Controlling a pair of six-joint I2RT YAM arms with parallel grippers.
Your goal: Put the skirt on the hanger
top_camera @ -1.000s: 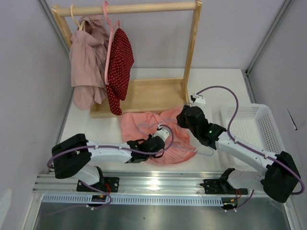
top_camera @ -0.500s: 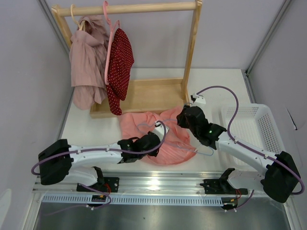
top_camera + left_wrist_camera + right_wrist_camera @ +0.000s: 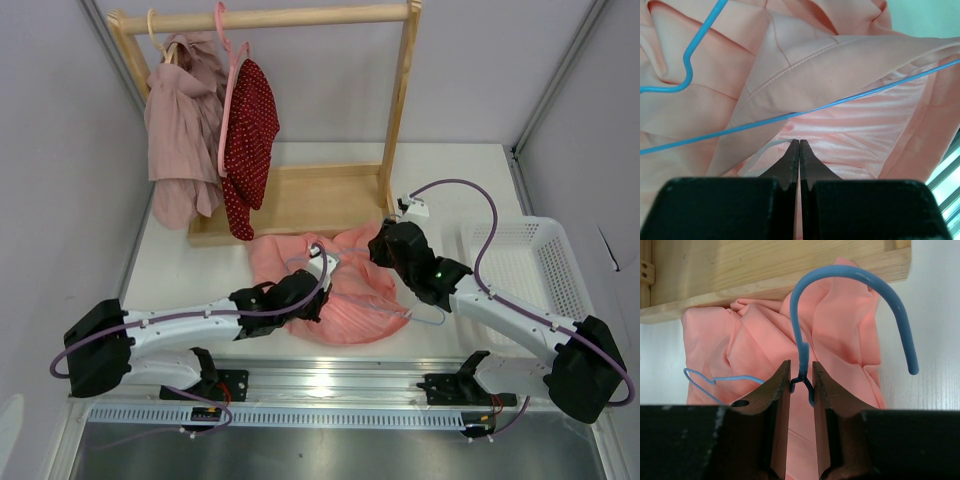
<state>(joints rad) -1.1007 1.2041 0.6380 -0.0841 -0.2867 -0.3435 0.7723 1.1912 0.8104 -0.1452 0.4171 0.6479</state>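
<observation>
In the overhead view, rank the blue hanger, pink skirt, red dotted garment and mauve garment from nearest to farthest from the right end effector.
1. blue hanger: held in the right end effector.
2. pink skirt: just beneath and left of it.
3. red dotted garment: hanging on the rack, far left.
4. mauve garment: at the rack's left end.

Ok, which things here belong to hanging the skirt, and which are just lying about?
Job in hand:
salmon-pink skirt
light-blue wire hanger, gripped by the right fingers

Lying about:
wooden rack
red dotted garment
mauve garment
white basket
</observation>
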